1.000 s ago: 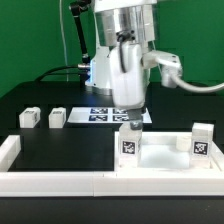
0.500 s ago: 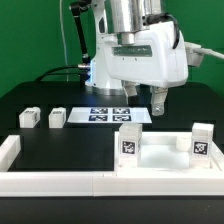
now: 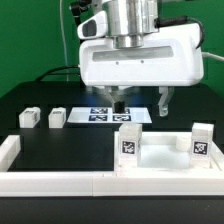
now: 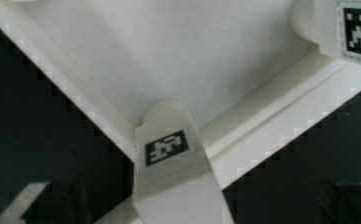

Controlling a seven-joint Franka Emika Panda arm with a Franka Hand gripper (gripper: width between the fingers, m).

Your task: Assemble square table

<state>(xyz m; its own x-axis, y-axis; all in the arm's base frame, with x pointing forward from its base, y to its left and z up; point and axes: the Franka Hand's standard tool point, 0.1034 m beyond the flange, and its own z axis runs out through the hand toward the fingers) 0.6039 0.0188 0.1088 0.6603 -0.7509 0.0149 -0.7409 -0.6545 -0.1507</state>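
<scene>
Biggest thing first: the black bench (image 3: 40, 140) is carrying everything, and the gripper (image 3: 141, 103) is hanging above it with its fingers spread wide and nothing sitting between them, so it's released and empty. One wall (image 3: 60, 182) is running along the near edge. The single slab (image 3: 160, 152) is sitting right against it, over on the exterior view's right. One marker board (image 3: 105, 113) is lying flat farther back, behind the slab. Then the small stuff, and I'm counting four legs total. The left upright leg (image 3: 129, 143) and the right upright leg (image 3: 201, 141) are standing at the two ends of the slab, tags facing near. I can't tell whether they're properly fixed or just resting there. The wrist view is looking down on the slab's flat top (image 4: 177, 50) with a tagged leg (image 4: 166, 150) under it, so I'm guessing the gripper is sitting over that left end, clear of it. The outer loose leg (image 3: 29, 117) and the inner loose leg (image 3: 57, 117) are lying side by side on the bench. They're well off to the exterior view's left of the gripper, about level with the marker board, and the inner one is nearer. They're looking stubby from here, so I'm not calling their long axis. I'm thinking any fetch means a sideways trip left.
</scene>
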